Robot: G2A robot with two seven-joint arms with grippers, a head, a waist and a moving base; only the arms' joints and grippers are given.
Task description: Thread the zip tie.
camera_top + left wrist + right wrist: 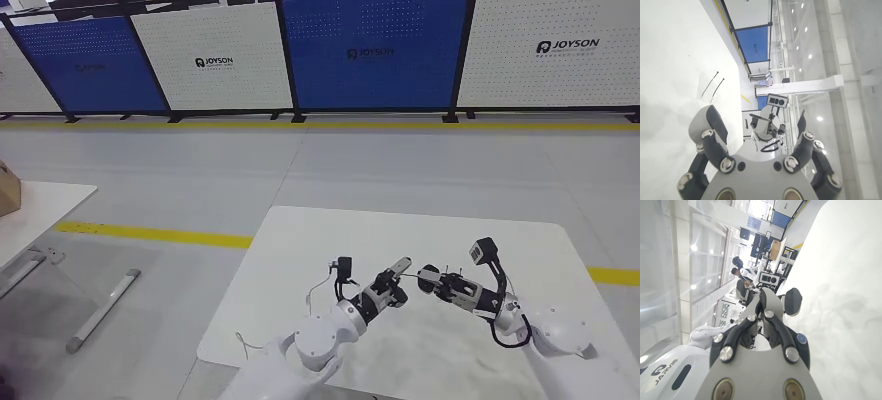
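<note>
White table [330,250], zip ties [709,84], blue panels [375,50]

White worktop [420,300] with rounded corners on a glossy grey floor [330,165]. Yellow floor line [150,235] runs behind the worktop, and a second one runs along the partition base. Partition wall [375,50] at the back: blue and white panels alternating in black frames. Second white table [45,205] at the left edge, cardboard box [6,188] on it. Left wrist view: high pale ceiling, round ceiling lights [810,56], thick white beam [810,85]. Right wrist view: white gridded wall [702,255] with bright spots, dark screens [757,245] farther back, more tables and a blue panel beyond. Lighting is bright and even.
</note>
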